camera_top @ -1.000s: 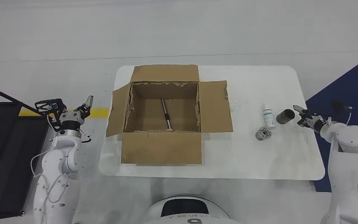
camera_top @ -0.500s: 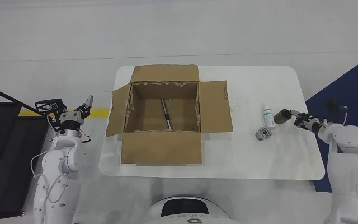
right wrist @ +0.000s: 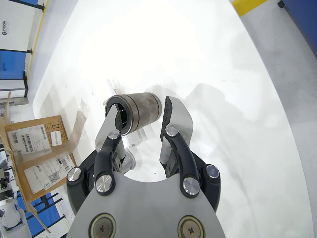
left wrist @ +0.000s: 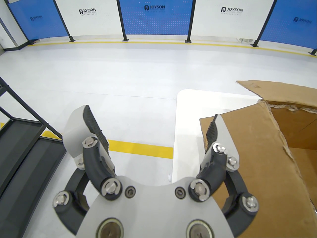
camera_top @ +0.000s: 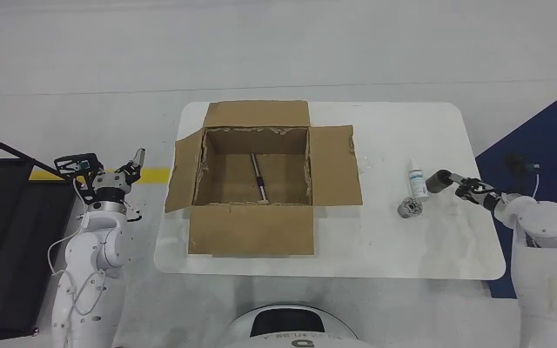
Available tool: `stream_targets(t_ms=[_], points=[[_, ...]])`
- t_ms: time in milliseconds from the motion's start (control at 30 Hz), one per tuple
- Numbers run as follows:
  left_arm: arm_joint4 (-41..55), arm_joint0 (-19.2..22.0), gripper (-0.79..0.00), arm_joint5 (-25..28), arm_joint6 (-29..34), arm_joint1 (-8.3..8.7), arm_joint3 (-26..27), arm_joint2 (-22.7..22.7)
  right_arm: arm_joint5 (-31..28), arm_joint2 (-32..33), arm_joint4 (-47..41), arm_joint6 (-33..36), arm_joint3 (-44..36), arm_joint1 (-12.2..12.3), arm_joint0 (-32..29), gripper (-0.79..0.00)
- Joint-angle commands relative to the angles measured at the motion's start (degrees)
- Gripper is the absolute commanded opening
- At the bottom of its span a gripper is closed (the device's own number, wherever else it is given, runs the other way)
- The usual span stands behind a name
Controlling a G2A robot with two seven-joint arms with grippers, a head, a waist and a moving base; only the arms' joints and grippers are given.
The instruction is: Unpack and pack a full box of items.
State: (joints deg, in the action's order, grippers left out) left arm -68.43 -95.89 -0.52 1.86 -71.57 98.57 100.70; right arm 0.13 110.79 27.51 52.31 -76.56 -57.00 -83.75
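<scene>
In the top view, the open brown cardboard box point(camera_top: 252, 230) sat left of centre on the white worktop point(camera_top: 409, 252), its flaps folded out. A slender dark-handled metal tool point(camera_top: 258, 178) lay on its floor. At right of centre lay a small white plastic bottle point(camera_top: 419, 183), with a small grey round metal part point(camera_top: 407, 208) just below it. The right pincer point(right wrist: 141, 105) came in from the right edge and was closing around a dark grey metal cylinder point(right wrist: 143, 110) just right of the bottle, one finger at its hollow end and the other at the far end. The left pincer point(left wrist: 151, 115) hung off the worktop's left edge, spread wide and empty.
</scene>
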Motion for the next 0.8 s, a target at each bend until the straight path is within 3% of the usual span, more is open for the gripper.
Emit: stream_targets(t_ms=[0,333,567,633,733,767], points=[[0.0,0.0,0.000,0.0,0.0,0.00,0.0,0.0,0.4,-0.5,0.5,0.0,-0.4,0.0,-0.1,-0.462],[0.0,0.0,0.000,0.0,0.0,0.00,0.0,0.0,2.8,-2.6,1.8,-0.9,-2.3,0.1,-0.1,-0.489],[0.0,0.0,0.000,0.0,0.0,0.00,0.0,0.0,4.9,-4.0,3.3,-0.9,-2.7,0.2,0.3,-0.554],[0.0,0.0,0.000,0.0,0.0,0.00,0.0,0.0,5.3,-4.1,3.5,-0.9,-2.8,0.3,0.4,-0.606],[0.0,0.0,0.000,0.0,0.0,0.00,0.0,0.0,5.3,-4.0,3.4,-0.9,-2.8,0.4,0.3,-0.785],[0.0,0.0,0.000,0.0,0.0,0.00,0.0,0.0,5.3,-3.8,3.1,-1.0,-2.9,0.4,0.1,-0.785]])
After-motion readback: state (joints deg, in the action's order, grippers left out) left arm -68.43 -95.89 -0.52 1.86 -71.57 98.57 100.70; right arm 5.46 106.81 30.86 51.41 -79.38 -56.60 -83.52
